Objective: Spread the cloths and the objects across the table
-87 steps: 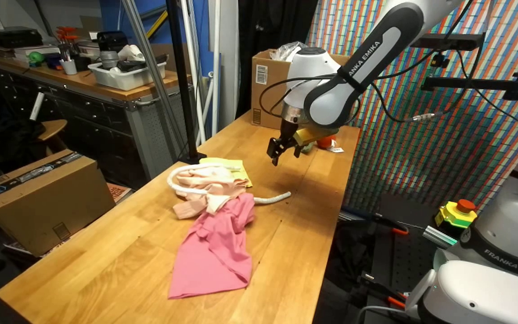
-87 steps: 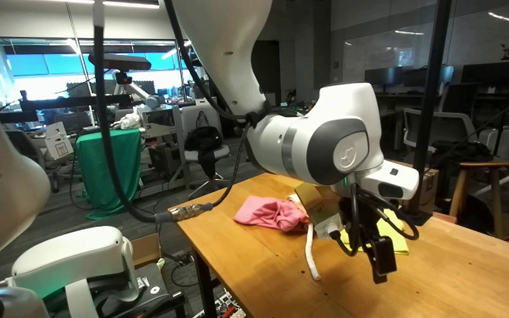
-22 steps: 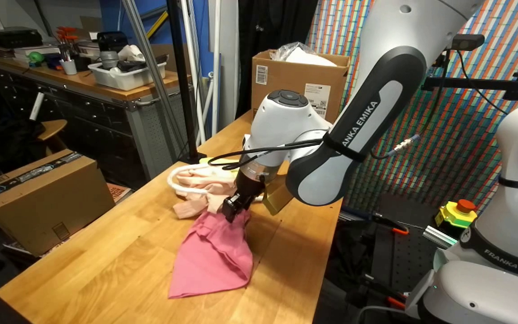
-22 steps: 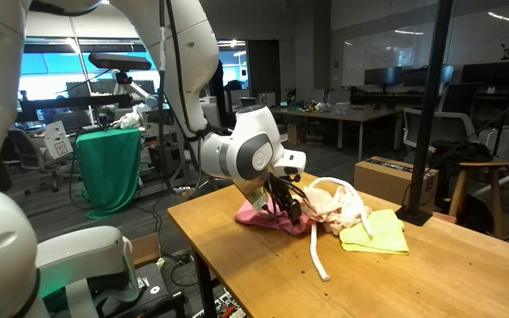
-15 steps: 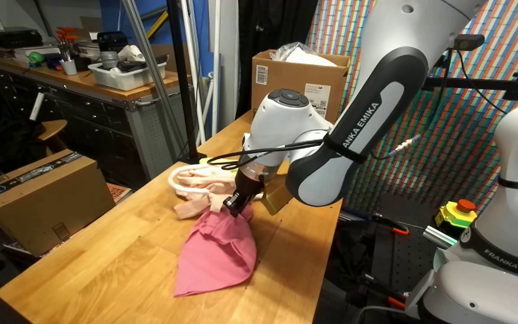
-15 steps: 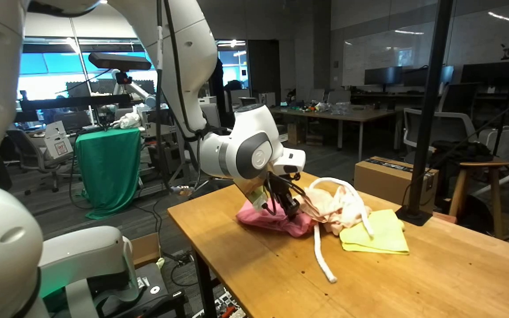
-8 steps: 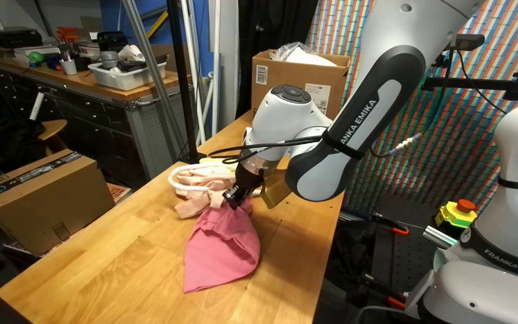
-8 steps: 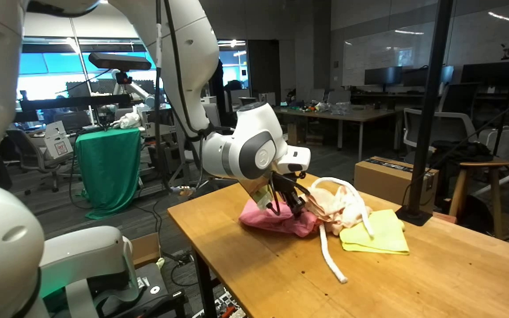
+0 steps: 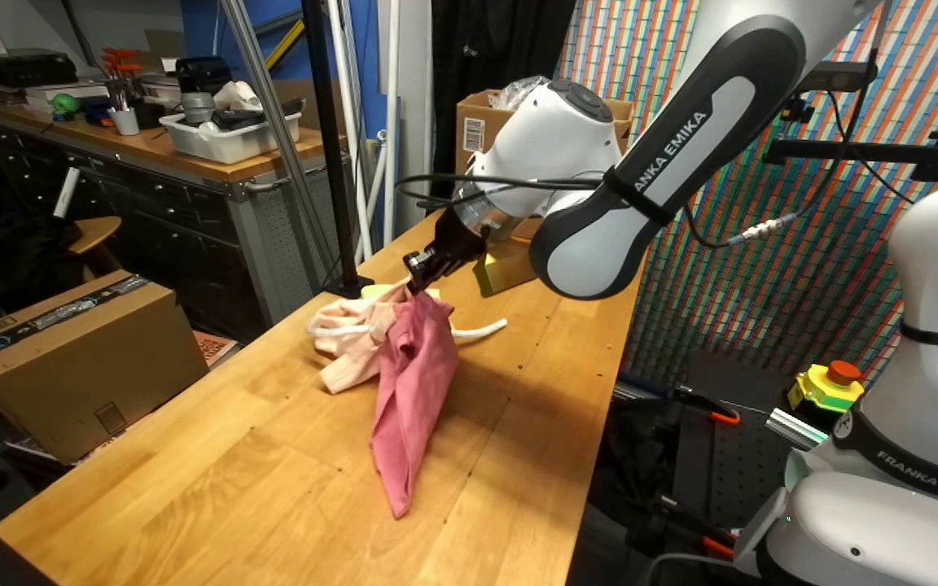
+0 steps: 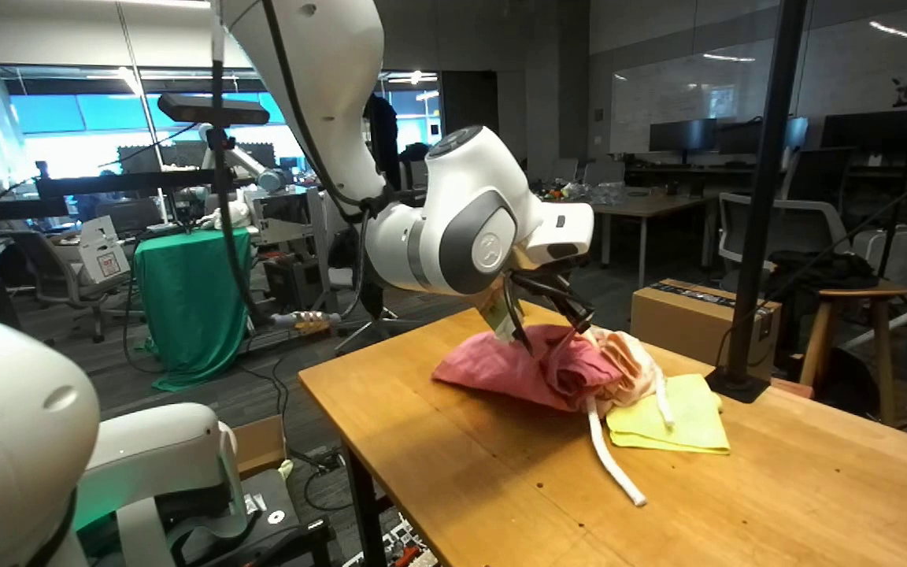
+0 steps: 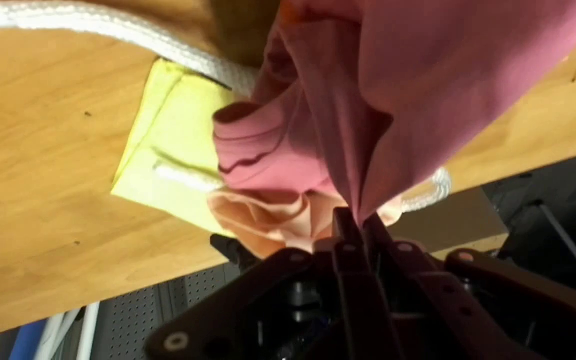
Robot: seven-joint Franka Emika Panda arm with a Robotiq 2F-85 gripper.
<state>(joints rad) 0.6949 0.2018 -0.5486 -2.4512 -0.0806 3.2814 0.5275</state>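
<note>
Cloth of bright pink [image 9: 416, 382] hangs in an exterior view from the black gripper [image 9: 414, 286], drawn to a peak at the top and falling in long soft pleats to a narrow tip; whether that tip touches the table [image 9: 257, 488], a grained wooden surface flecked with dark knots, is hard to tell. Beside it the peach cloth [image 9: 355, 360] is bunched and creased, and a white cord [image 9: 481, 330] shows on either side of the pink folds, its middle covered. In an exterior view the yellow cloth [image 10: 670, 421] lies flat, folded in layers, one end of the cord drooping over it and the other trailing across bare wood. The pink billows like a loose pouch and hides much of the crumpled peach; the fingertips merge darkly with the fabric. In the wrist view the fingers [image 11: 344, 225] are pressed close together, pinching a thin fold of the pink, from which creases fan out, the fabric cut off by the top and right edges. The cord's braid is readable, though it leaves at the left edge and passes behind the pink. Peach ruffles sit partly covered behind the gripper, and an orange patch [image 11: 290, 11] near the top cannot be identified.
</note>
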